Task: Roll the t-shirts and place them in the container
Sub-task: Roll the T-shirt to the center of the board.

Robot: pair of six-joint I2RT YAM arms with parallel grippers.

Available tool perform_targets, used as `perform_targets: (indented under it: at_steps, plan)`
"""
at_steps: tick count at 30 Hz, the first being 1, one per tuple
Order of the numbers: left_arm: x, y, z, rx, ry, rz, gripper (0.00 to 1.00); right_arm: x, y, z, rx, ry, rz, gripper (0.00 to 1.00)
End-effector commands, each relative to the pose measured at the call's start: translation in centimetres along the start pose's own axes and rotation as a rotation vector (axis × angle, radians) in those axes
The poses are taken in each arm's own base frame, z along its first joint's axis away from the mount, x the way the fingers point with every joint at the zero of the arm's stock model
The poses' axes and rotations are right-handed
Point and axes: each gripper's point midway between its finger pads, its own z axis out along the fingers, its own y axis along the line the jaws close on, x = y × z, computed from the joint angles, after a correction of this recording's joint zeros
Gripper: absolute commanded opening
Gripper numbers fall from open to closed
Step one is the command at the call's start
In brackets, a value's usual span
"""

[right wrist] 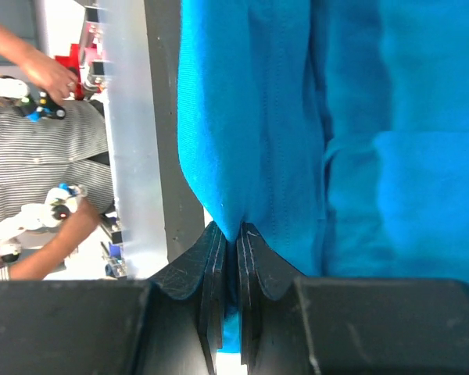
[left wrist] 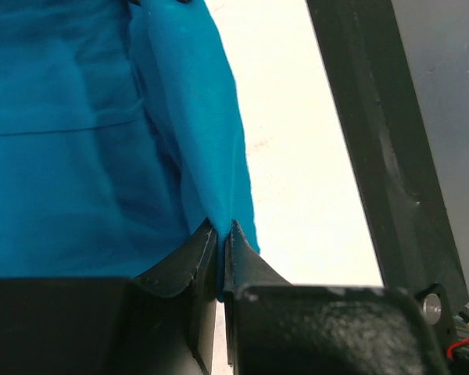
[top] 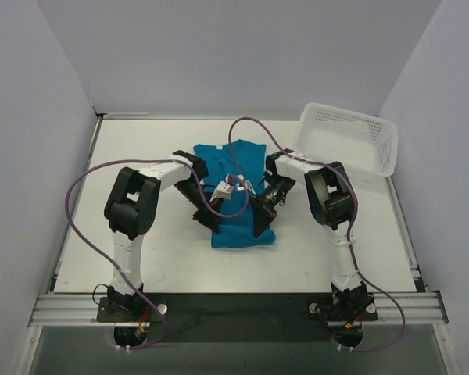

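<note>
No legible text or labels

The t-shirt (top: pixel 242 233) is soft matt cloth (finely knit); the basket (top: pixel 344 141) plastic mesh; the table (top: pixel 180 266) smooth, matt.

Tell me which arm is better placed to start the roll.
Neither leads, I'd judge. The left hand is shut on the left edge of the shirt, the right hand on its right edge, level with each other toward its near end. Rolling probably needs both together.
</note>
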Motion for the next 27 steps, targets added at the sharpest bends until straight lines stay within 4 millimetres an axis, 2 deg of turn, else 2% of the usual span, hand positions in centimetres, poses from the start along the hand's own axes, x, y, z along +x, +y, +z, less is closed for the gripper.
perform_targets:
  at_steps: [1, 11, 15, 18, 22, 25, 27]
  plan:
    - [-0.4, -3.3, -0.7, 0.124, -0.018, -0.181, 0.00, -0.2, 2.5, -0.4, -0.130, -0.012, 0.114, 0.06]
    - [1.1, -2.2, -0.5, 0.132, -0.013, -0.252, 0.00, -0.9, 0.7, -0.4, -0.169, -0.010, 0.251, 0.07]
    - [1.5, -1.1, -0.9, 0.093, -0.024, -0.302, 0.00, -1.2, -0.4, -0.8, -0.174, -0.040, 0.303, 0.08]
    - [2.2, 0.0, -1.1, 0.051, -0.012, -0.331, 0.00, -1.5, -0.7, -1.4, -0.176, -0.074, 0.321, 0.16]
    - [2.3, 1.0, -1.2, 0.025, -0.010, -0.324, 0.00, -1.6, -0.4, -1.8, -0.175, -0.094, 0.314, 0.38]
    - [2.4, 1.1, -1.1, 0.028, 0.000, -0.326, 0.00, -2.0, 0.0, -2.2, -0.175, -0.128, 0.289, 0.44]
    - [2.6, 1.0, -0.9, 0.034, 0.010, -0.332, 0.00, -2.1, 0.3, -2.5, -0.172, -0.142, 0.280, 0.54]
